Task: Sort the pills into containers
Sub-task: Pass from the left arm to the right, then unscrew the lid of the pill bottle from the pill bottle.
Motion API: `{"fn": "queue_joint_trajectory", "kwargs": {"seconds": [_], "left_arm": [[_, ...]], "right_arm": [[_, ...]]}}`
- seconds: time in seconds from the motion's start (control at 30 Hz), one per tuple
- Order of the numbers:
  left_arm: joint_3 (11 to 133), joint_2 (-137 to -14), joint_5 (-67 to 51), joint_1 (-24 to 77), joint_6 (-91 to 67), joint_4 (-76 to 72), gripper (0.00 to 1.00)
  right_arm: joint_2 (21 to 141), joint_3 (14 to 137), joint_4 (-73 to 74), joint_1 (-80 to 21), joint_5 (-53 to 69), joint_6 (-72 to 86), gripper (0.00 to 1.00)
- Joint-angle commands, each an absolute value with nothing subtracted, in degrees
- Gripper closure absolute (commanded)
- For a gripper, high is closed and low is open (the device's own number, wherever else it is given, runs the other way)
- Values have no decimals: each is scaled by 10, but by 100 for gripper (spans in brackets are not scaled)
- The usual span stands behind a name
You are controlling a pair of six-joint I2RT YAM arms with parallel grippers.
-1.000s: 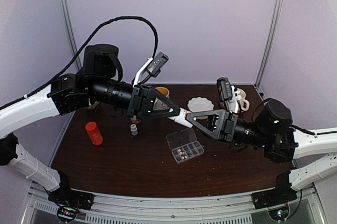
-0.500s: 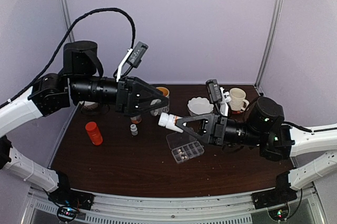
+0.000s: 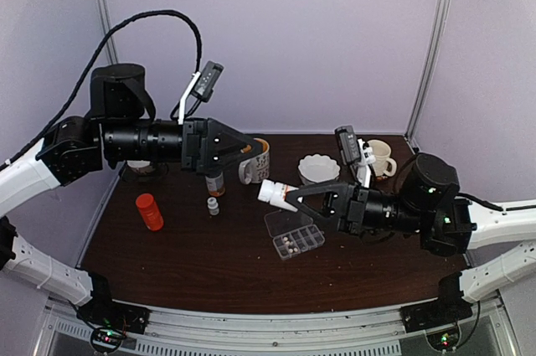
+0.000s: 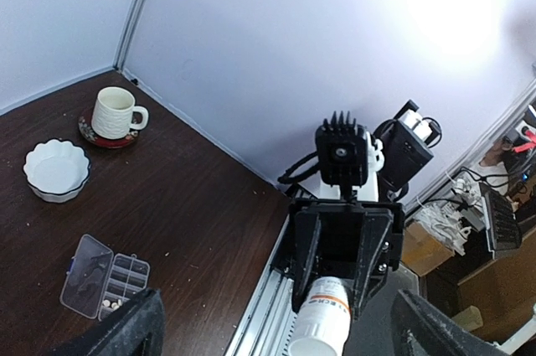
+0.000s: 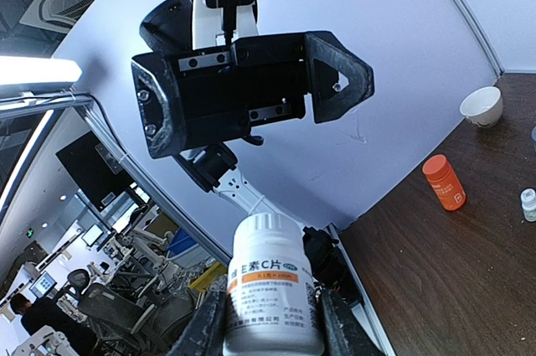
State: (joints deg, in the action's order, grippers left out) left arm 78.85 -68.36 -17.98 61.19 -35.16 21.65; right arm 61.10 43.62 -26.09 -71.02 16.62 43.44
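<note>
Left gripper [image 3: 248, 149], seen from above, hangs wide open and empty. The right gripper [image 3: 291, 197] clamps a white bottle [image 3: 270, 192] near the clear plastic pill box [image 3: 293, 233], which lies with its lid open on the dark wood tabletop [image 3: 193, 264]. From the left wrist, tiny pale pills [image 4: 107, 304] sit in compartments at one end. From the right wrist, the bottle's orange-banded label reads "素C片".

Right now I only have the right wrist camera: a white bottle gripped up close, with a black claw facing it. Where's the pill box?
Observer: It's on the table near the right gripper. The pill box has its lid swung open.
Operator: Any pills in it?
Observer: Yes, a few pale pills sit at one end of it.
Operator: What else is close by?
Observer: A white scalloped bowl stands behind the box, toward the back wall.
</note>
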Motion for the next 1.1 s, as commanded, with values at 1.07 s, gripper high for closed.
{"fn": "queue_joint_trajectory", "kwargs": {"seconds": [1.07], "left_arm": [[514,-410,-57,627,-447,59,2]], "right_arm": [[533,417,-161,-713,109,398,77]]}}
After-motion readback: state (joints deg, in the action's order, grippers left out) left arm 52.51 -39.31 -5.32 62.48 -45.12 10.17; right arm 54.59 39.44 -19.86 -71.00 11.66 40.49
